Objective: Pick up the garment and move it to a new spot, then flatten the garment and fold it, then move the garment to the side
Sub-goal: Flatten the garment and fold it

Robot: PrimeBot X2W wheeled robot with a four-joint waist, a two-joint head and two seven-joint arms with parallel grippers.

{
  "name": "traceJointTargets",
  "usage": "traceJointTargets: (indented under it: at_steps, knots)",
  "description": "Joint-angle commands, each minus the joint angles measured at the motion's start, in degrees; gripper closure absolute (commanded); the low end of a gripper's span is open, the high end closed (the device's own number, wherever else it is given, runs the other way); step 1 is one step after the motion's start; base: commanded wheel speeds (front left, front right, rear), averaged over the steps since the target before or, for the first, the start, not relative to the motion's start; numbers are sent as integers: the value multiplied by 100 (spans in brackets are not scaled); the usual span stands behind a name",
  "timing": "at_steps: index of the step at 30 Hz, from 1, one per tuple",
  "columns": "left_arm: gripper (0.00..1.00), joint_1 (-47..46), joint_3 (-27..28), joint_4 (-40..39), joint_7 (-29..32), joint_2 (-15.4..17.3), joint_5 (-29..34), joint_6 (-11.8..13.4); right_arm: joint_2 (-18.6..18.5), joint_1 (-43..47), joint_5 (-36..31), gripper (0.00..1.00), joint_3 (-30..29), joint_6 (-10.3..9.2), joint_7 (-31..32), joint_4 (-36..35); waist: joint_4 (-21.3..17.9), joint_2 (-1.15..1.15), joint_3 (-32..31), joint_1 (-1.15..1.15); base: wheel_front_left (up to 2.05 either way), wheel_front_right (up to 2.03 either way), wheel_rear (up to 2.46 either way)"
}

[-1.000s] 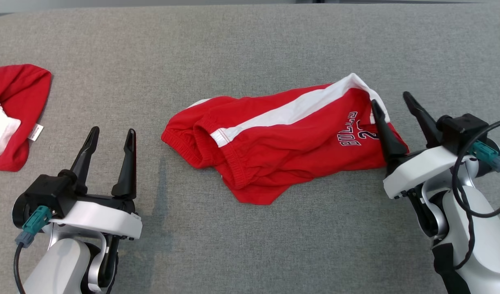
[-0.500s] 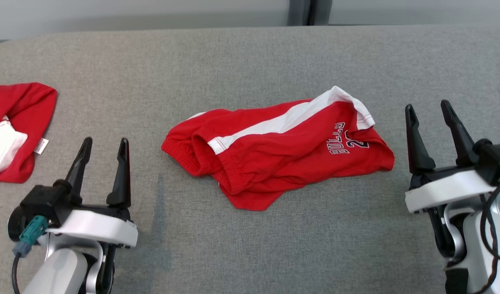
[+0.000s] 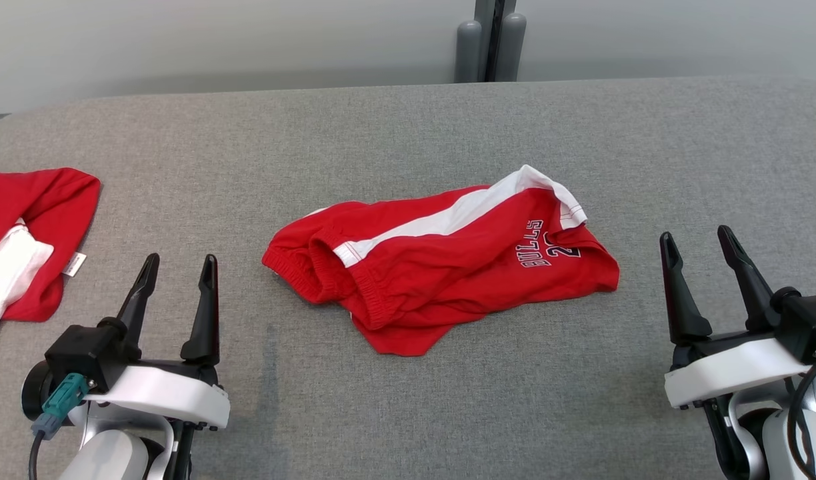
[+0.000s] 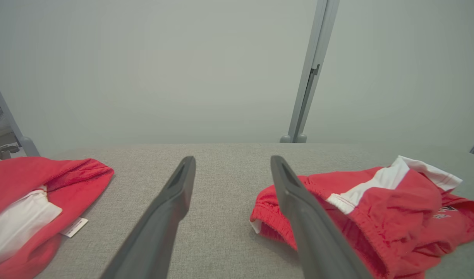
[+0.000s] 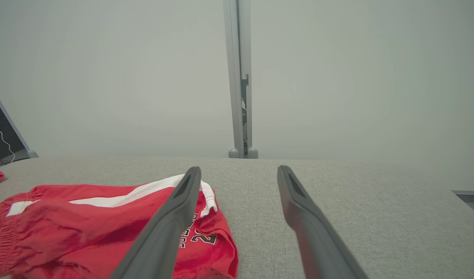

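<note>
Grey fabric-covered table (image 3: pixel 408 127) with rounded far corners and a plain pale wall (image 3: pixel 181 40) behind it. A grey vertical post (image 3: pixel 488 40) with two rounded feet stands at 12 o'clock, right at the table's far edge. The table surface is uniform weave, with soft arm shadows at 6-7 o'clock. In the right wrist view there's dark gear with thin cables at the 9 o'clock edge; can't tell what it is.

Garment (image 3: pixel 448 273): red shorts with a white side stripe and "BULLS" print, dead centre of the head view. They lie crumpled on the table with layers overlapping. The elastic waistband end points to 9 o'clock and the printed leg to 3 o'clock. A white hem is flipped up at the shorts' 1 o'clock corner.

A second red-and-white garment (image 3: pixel 21 227) sits at the 9 o'clock edge, well apart from the shorts, with a small white tag (image 3: pixel 75 263) sticking out of it.

Left gripper (image 3: pixel 181 258) is at 7 o'clock, fingers spread wide and holding nothing. It sits between the two garments and touches neither.

Right gripper (image 3: pixel 695 233) is at 4 o'clock, fingers spread wide and holding nothing. It's near the shorts' 3 o'clock end but clear of the cloth.
</note>
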Motion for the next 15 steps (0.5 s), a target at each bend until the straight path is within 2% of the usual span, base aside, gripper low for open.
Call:
traceJointTargets:
  at_steps: [1, 15]
  knots:
    - [0, 80, 3, -24, 25, 49, -17, 25, 2, 43, -43, 0, -10, 2, 37, -64, -6, 0, -10, 0, 0, 0, 0]
    - [0, -78, -57, -182, 119, 112, 58, 92, 16, 38, -44, 0, -92, 2, 105, -184, -3, 0, 44, 0, 0, 0, 0]
